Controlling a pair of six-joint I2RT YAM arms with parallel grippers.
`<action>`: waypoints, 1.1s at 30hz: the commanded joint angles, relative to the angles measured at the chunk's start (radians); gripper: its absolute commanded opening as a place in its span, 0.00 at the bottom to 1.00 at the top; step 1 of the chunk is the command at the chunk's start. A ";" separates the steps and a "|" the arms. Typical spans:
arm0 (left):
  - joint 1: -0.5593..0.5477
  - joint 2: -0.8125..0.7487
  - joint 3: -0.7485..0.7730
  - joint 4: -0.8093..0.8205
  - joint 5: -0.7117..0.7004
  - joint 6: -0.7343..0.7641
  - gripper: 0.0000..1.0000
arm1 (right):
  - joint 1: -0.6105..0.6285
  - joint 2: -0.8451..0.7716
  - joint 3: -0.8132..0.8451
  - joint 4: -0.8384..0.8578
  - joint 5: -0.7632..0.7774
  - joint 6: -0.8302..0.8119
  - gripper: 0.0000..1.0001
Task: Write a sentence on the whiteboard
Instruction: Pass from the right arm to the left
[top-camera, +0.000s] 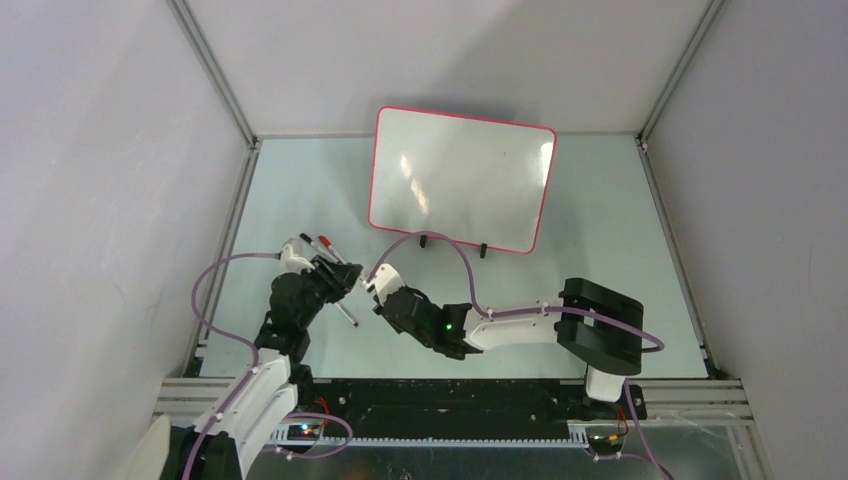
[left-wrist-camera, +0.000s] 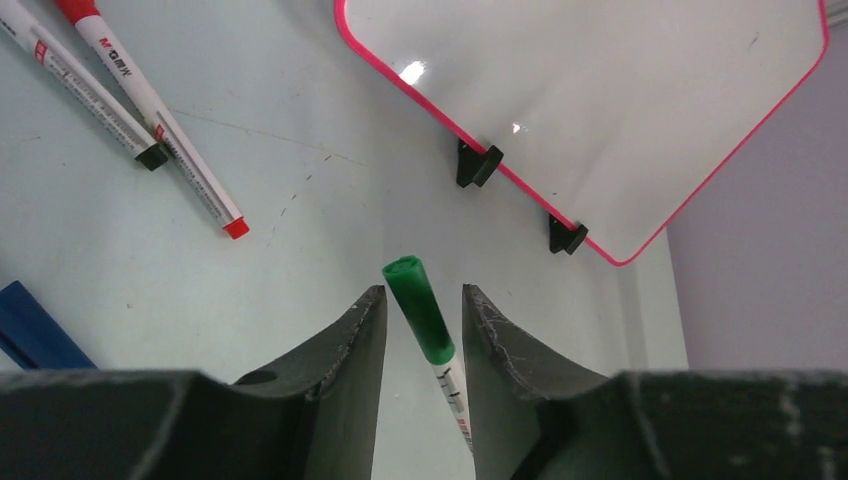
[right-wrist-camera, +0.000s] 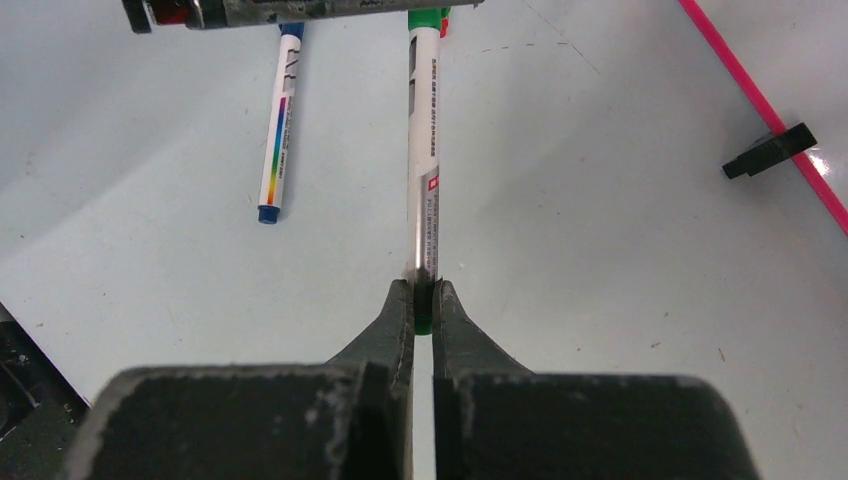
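Observation:
The whiteboard stands on two black feet at the back middle of the table. Its face is blank, and no green letters of the sentence show in any view. It also shows in the left wrist view. My right gripper is shut on the tail end of a white marker with a green cap and holds it above the table. My left gripper is open. Its fingers stand on either side of the green cap with a gap on each side. The two grippers meet at the front left.
A red-capped marker and a black-ended marker lie on the table to the left of the board. A blue-ended marker lies beside the held one. The board's black foot stands ahead of my left gripper. A blue object lies at the left edge.

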 joint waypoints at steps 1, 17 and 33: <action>-0.003 -0.046 0.013 0.011 -0.017 -0.004 0.36 | 0.004 -0.041 -0.002 0.045 0.018 -0.016 0.00; -0.003 -0.152 -0.003 -0.049 -0.069 0.000 0.02 | 0.003 -0.037 -0.001 0.044 -0.003 -0.017 0.00; -0.008 0.007 -0.043 0.282 0.168 -0.115 0.00 | -0.202 -0.240 -0.244 0.275 -0.433 0.159 0.65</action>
